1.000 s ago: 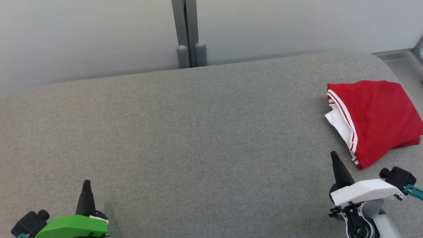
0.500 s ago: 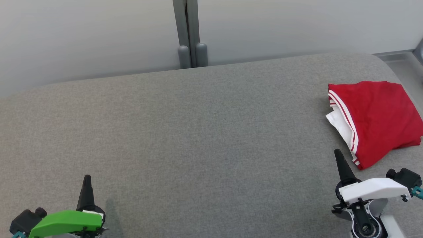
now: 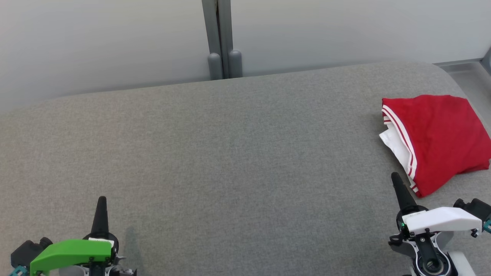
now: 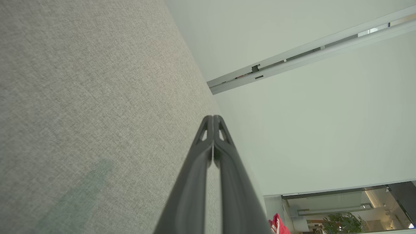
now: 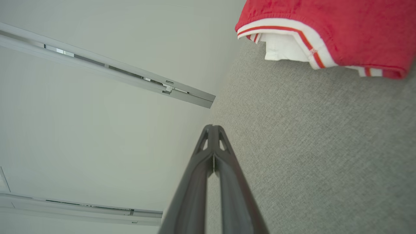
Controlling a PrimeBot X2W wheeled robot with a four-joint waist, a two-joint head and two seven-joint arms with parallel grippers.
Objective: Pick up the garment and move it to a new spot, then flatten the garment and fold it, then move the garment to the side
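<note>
The garment [image 3: 439, 138] is red with white bands and red stripes, folded into a compact stack at the right end of the grey table [image 3: 230, 161]. In the right wrist view the garment [image 5: 328, 29] lies at the top right. A small red corner of the garment [image 4: 279, 226] peeks into the left wrist view. My right gripper [image 3: 395, 178] is shut and empty, just below and left of the fold's near corner, not touching it. My left gripper [image 3: 101, 201] is shut and empty at the lower left, far from the cloth. Both fingertip pairs, left [image 4: 213, 118] and right [image 5: 213, 127], press together.
A pale wall with a grey vertical post [image 3: 219, 38] runs behind the table's far edge. The table's rounded right corner lies just beyond the garment, with pale floor [image 3: 470, 78] past it.
Both grippers have risen slightly, the right one drifting slightly right. The garment has stayed put.
</note>
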